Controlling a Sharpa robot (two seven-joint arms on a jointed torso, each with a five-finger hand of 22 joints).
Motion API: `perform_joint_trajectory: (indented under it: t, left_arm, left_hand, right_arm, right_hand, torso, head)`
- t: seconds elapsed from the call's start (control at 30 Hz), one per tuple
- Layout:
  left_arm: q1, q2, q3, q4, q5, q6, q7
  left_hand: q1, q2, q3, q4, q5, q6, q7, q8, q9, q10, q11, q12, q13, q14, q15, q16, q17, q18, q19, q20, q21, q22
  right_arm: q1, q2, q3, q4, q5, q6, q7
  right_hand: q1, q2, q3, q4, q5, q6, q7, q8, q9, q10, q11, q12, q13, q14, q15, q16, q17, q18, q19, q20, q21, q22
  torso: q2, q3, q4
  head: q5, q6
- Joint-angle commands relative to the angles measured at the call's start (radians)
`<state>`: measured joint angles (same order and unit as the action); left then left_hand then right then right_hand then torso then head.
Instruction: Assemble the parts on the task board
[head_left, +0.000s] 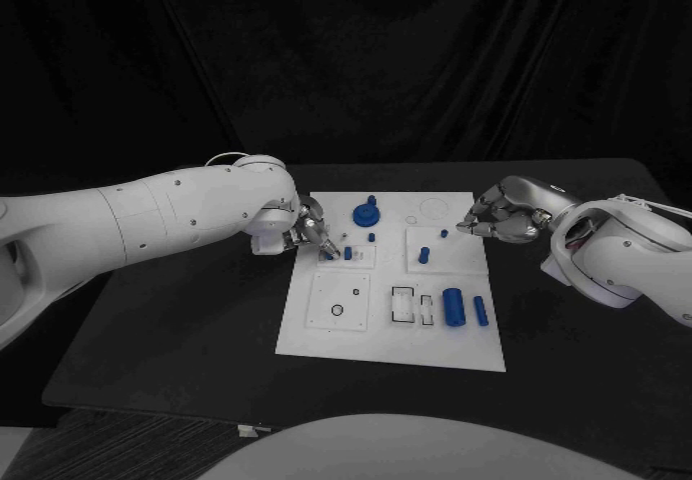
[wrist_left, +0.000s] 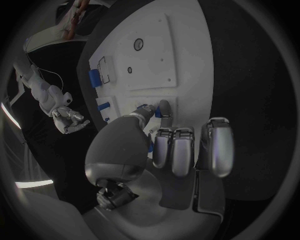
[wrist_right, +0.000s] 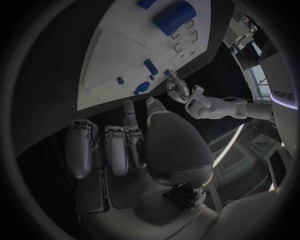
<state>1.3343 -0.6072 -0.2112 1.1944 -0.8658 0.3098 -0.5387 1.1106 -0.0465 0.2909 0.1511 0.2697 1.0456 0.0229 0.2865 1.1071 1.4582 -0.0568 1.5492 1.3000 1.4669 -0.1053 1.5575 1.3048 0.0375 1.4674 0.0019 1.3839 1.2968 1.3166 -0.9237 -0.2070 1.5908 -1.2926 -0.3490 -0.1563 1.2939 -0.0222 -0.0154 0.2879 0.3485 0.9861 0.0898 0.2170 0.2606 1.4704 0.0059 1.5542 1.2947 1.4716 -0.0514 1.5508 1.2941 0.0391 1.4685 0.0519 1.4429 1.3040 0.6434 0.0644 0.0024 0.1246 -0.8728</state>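
Head view: left hand (head_left: 307, 234) pinches small blue part (head_left: 348, 253) over task board (head_left: 389, 340) centre-left; keep it upright. Left wrist view: fingertips (wrist_left: 164, 107) on part. Right wrist view: right hand (wrist_right: 134, 140) curled, holding nothing visible.

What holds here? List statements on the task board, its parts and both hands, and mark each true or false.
1. A large blue cylinder lies on the task board, towards its near right corner. True.
2. The right hand rests on that cylinder. False: it is at the board's far right edge, well apart from the cylinder.
3. The left hand reaches over the board's left edge. True.
4. The board lies on a white table. False: the table is black.
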Motion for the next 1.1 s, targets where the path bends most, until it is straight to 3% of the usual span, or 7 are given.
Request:
perform_joint_trajectory:
  t: [0.03,0.2,0.23,0.3,0.7,0.9,1.1]
  left_arm:
    - [-0.008,0.002,-0.001,-0.002,0.005,0.022,-0.015]
    - [-0.011,0.003,-0.001,-0.005,0.004,0.032,-0.034]
    - [-0.011,0.003,-0.001,-0.007,0.004,0.035,-0.038]
    - [-0.012,0.003,-0.001,-0.008,0.004,0.038,-0.045]
    - [-0.013,-0.009,-0.001,-0.006,0.004,0.028,-0.035]
    - [-0.010,-0.026,-0.001,0.012,0.004,0.008,-0.032]
    - [0.017,-0.054,0.000,0.036,0.005,-0.009,-0.030]
  left_hand:
    - [-0.030,-0.004,0.015,0.006,-0.040,0.006,-0.009,-0.025,-0.011,0.113,-0.002,0.022,0.271,0.104,-0.004,0.013,0.266,0.010,0.018,0.002,-0.016,0.191]
    - [-0.089,-0.012,-0.045,0.043,-0.149,0.002,0.001,-0.044,-0.022,0.113,0.006,0.022,0.271,0.104,0.002,0.013,0.266,0.010,0.017,0.007,-0.022,0.190]
    - [-0.106,-0.012,-0.063,0.054,-0.189,-0.001,0.003,-0.048,-0.024,0.113,0.008,0.022,0.271,0.104,0.004,0.013,0.266,0.011,0.017,0.008,-0.023,0.190]
    - [-0.120,-0.011,-0.084,0.065,-0.213,-0.006,0.005,-0.054,-0.025,0.113,0.010,0.022,0.271,0.104,0.005,0.013,0.266,0.011,0.018,0.010,-0.025,0.191]
    - [-0.122,-0.010,-0.106,0.069,-0.213,-0.026,0.010,-0.059,-0.019,0.113,0.014,0.022,0.271,0.104,0.008,0.013,0.266,0.011,0.018,0.013,-0.027,0.191]
    - [-0.095,0.006,-0.150,0.057,-0.202,-0.049,0.003,0.023,0.077,0.113,0.008,0.022,0.271,0.104,0.006,0.013,0.266,0.011,0.020,0.012,-0.030,0.193]
    - [-0.091,0.010,-0.158,0.057,-0.200,-0.053,0.002,0.037,0.095,0.113,0.008,0.022,0.271,0.104,0.005,0.013,0.266,0.012,0.021,0.011,-0.032,0.193]
  right_arm:
    - [-0.003,-0.001,0.001,0.001,-0.002,-0.001,-0.012]
    - [-0.003,-0.003,0.001,0.001,-0.002,-0.001,-0.012]
    - [-0.004,-0.003,0.001,0.001,-0.002,-0.001,-0.012]
    - [-0.004,-0.003,0.001,0.002,-0.002,-0.001,-0.012]
    - [-0.007,-0.005,0.001,0.001,-0.002,0.003,-0.012]
    - [-0.008,-0.006,0.001,0.001,-0.002,0.005,-0.011]
    - [-0.009,-0.008,0.001,0.000,-0.002,0.006,-0.013]
  right_hand:
    - [0.018,0.012,-0.022,-0.005,0.020,0.001,0.002,0.012,0.012,0.100,0.009,0.017,0.276,0.099,0.003,0.020,0.277,-0.003,0.034,0.009,-0.010,0.219]
    - [0.019,0.012,-0.022,-0.006,0.021,0.001,0.002,0.011,0.012,0.100,0.009,0.017,0.276,0.099,0.003,0.020,0.277,-0.003,0.034,0.009,-0.010,0.220]
    - [0.019,0.012,-0.022,-0.006,0.021,0.001,0.002,0.011,0.012,0.100,0.009,0.017,0.276,0.099,0.003,0.020,0.277,-0.003,0.034,0.009,-0.010,0.220]
    - [0.019,0.012,-0.022,-0.006,0.021,0.001,0.002,0.011,0.012,0.100,0.009,0.017,0.276,0.099,0.003,0.020,0.277,-0.003,0.034,0.009,-0.010,0.220]
    - [0.026,0.013,-0.021,-0.008,0.029,0.001,0.002,0.011,0.012,0.100,0.009,0.017,0.276,0.099,0.003,0.020,0.277,-0.003,0.034,0.009,-0.010,0.220]
    - [0.029,0.013,-0.020,-0.009,0.034,0.000,0.002,0.011,0.012,0.100,0.009,0.017,0.276,0.099,0.003,0.020,0.277,-0.003,0.034,0.009,-0.011,0.219]
    - [0.030,0.013,-0.020,-0.009,0.036,0.000,0.002,0.011,0.012,0.100,0.009,0.017,0.276,0.099,0.003,0.020,0.277,-0.003,0.033,0.009,-0.012,0.219]
  torso:
    - [0.001,-0.0001,0.0003]
    - [0.000,-0.0001,0.0005]
    - [0.000,-0.0001,0.0003]
    - [0.000,0.0000,0.0000]
    - [0.000,0.0000,0.0000]
    - [0.000,0.0000,0.0003]
    - [0.000,-0.0002,0.0000]
  head:
    - [-0.001,0.000]
    - [-0.002,0.000]
    - [-0.002,0.000]
    - [-0.002,0.000]
    - [-0.003,0.000]
    - [-0.004,0.000]
    - [-0.005,0.000]
